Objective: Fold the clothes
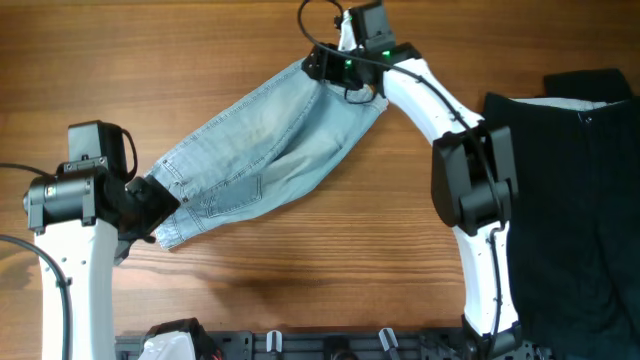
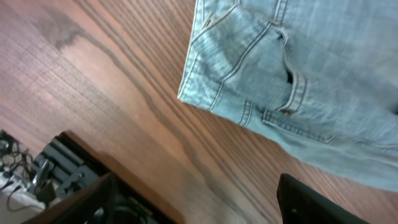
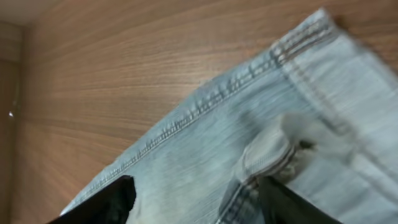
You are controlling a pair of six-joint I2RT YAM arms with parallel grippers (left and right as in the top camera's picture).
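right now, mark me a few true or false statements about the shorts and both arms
1. The denim shorts lie diagonally on the wooden table. True.
2. The left fingers are clamped on the waistband. False: they are spread open over bare wood, with the waistband beyond them.
3. The right fingers are spread over denim near a stitched hem. True.
4. The dark clothing lies beside the left arm. False: the black garments lie at the table's right side, past the right arm.
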